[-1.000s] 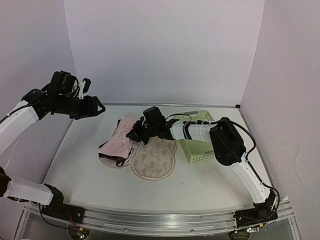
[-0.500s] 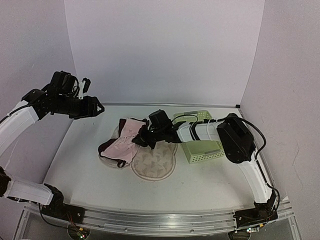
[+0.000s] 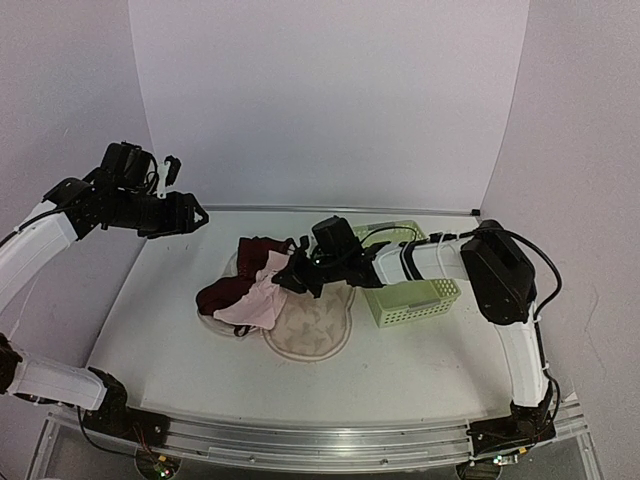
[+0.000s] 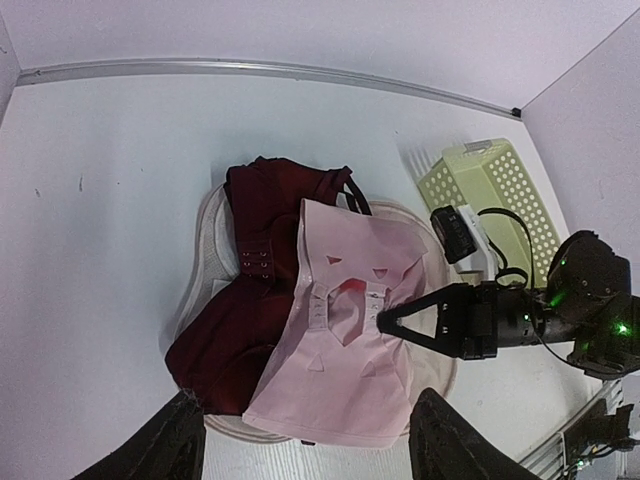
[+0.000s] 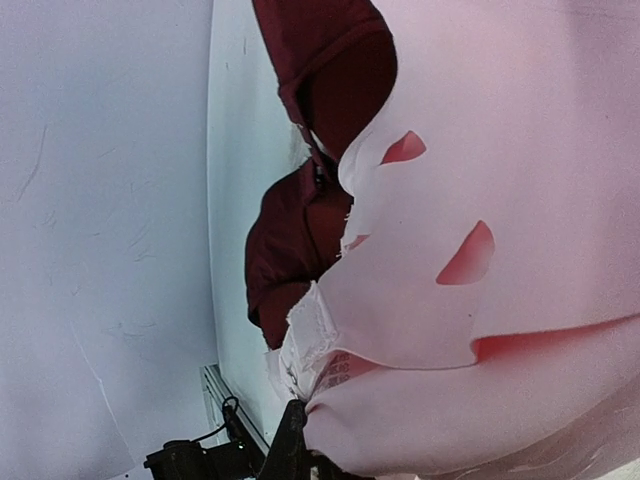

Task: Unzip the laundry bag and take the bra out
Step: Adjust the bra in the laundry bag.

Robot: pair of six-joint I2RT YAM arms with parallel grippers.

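Bra (image 4: pixel 275 200) hook rows — plain from left wrist, unreadable overhead.

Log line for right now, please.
right pincer: shut on pink garment, lifted | bra: partly uncovered, not yet out | left pincer: open, raised, empty

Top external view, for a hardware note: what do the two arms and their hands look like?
The left arm and right arm have white shell links and black joint housings. The left hand and right hand are black and taper toward the tips. A black cable loops beside the right arm; green lights glow near its wrist.
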